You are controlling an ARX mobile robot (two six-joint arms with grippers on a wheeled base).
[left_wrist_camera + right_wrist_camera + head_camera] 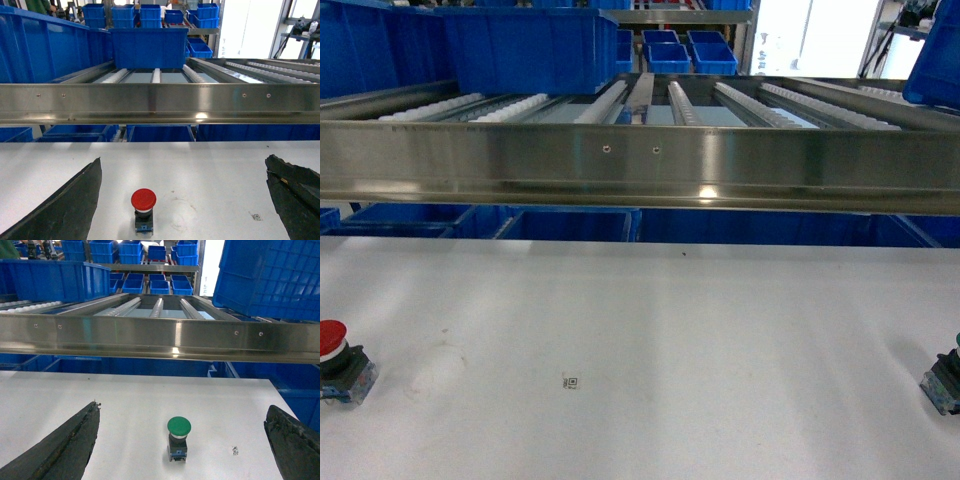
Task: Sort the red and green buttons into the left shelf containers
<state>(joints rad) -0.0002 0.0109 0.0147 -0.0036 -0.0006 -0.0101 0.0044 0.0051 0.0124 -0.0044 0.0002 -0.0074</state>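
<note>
The red button (334, 352) stands upright on the white table at the far left, and the green button (946, 381) stands at the far right edge, partly cut off. Neither gripper shows in the head view. In the left wrist view my left gripper (183, 167) is open, and the red button (143, 210) stands between its dark fingers (65, 210), touching neither. My right gripper (183, 410) is also open, with the green button (178, 438) standing free between its fingers (292, 445). Two large deep blue bins (530, 45) (370, 50) sit on the roller shelf at the upper left.
A steel shelf rail (640, 165) crosses the view above the table's far edge, with roller tracks behind it. More blue bins (470, 222) sit under the shelf. Another large blue bin (270, 280) hangs over the right side. Small blue bins (670, 50) stand far back.
</note>
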